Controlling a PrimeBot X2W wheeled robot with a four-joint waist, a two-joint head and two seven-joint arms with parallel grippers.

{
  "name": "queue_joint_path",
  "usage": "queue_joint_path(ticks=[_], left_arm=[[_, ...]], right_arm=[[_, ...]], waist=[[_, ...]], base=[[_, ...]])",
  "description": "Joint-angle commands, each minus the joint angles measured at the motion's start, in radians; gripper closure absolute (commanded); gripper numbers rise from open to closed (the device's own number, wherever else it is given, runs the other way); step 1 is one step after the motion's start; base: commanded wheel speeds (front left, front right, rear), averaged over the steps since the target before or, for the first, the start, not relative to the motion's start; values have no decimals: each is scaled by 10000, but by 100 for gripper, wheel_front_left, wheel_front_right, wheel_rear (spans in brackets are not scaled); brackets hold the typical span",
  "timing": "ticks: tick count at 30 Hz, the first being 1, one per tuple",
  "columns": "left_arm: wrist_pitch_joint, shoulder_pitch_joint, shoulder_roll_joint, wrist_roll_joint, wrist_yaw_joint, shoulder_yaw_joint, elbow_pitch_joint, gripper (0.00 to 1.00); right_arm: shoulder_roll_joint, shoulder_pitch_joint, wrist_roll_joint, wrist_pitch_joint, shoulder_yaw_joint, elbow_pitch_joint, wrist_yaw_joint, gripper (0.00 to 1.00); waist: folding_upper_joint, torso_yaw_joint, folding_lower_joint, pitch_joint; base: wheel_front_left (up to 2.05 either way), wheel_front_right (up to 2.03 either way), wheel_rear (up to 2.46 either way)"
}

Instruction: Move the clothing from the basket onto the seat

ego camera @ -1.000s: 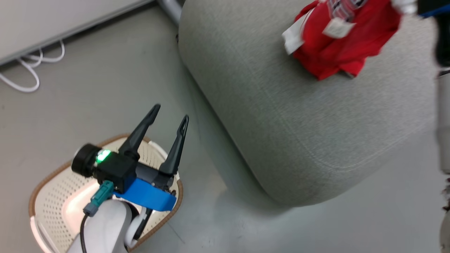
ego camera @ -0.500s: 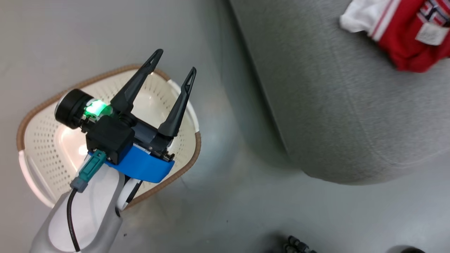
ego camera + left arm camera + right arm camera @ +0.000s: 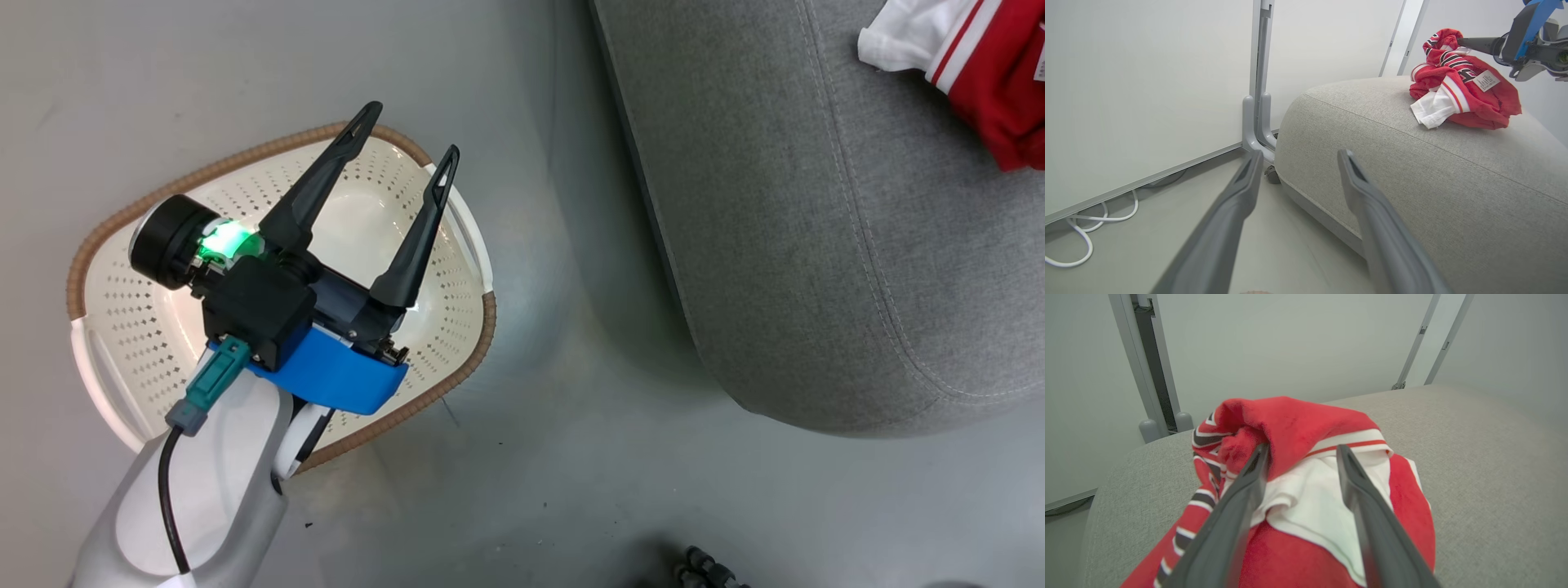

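The cream basket (image 3: 245, 160) stands on the floor at the left of the head view, and what shows of its inside holds nothing. My left gripper (image 3: 411, 132) hovers open over it, fingers (image 3: 1241, 196) apart around nothing. The grey seat (image 3: 816, 245) lies to the right. The red clothing (image 3: 1004, 98) sits bunched on the seat (image 3: 1433, 183), striped trim and a white lining showing (image 3: 1470, 98). My right gripper (image 3: 1302, 448) is open, its fingertips pressed into the top of the clothing (image 3: 1298, 424). One right finger (image 3: 1480, 41) reaches the pile's peak.
Grey floor (image 3: 571, 367) separates basket and seat. Behind the seat (image 3: 1474, 457) rise pale wall panels with a grey post (image 3: 1257, 81). White cable (image 3: 1081, 228) loops along the wall's foot. Something dark and ribbed (image 3: 702, 567) pokes in at the head view's bottom edge.
The head camera has swung, bringing the whole basket into the picture and pushing the clothing to the top right corner. My left gripper stays open over the basket.
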Motion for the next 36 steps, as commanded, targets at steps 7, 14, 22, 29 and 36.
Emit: queue_joint_path(ticks=[7, 14, 22, 29, 36], left_arm=[[-26, 131, -96, -8, -13, 89, 75, 0], [-26, 413, -447, -171, -14, 254, 176, 0], [-26, 1414, -1195, -457, -14, 811, 559, 0], [-26, 2691, -1808, -741, -14, 1813, 989, 0], [-28, 3671, -2168, -846, -14, 2818, 1362, 0]], right_arm=[[-135, 216, -86, -51, 100, -22, 1, 0], [-52, 602, -124, -49, 531, -275, 1, 0], [83, 2205, 106, -45, 1916, -1347, 1, 0], [335, 4061, 425, -44, 3338, -2110, 1, 0], [615, 5863, 920, -8, 4340, -2969, 1, 0]], waist=[[0, 83, -1, -346], [0, 222, -1, -932], [0, 772, -1, -2769], [0, 1346, -1, -4494], [0, 2019, -1, -5683]], base=[[0, 0, 0], [0, 0, 0], [0, 0, 0], [0, 0, 0], [0, 0, 0]])
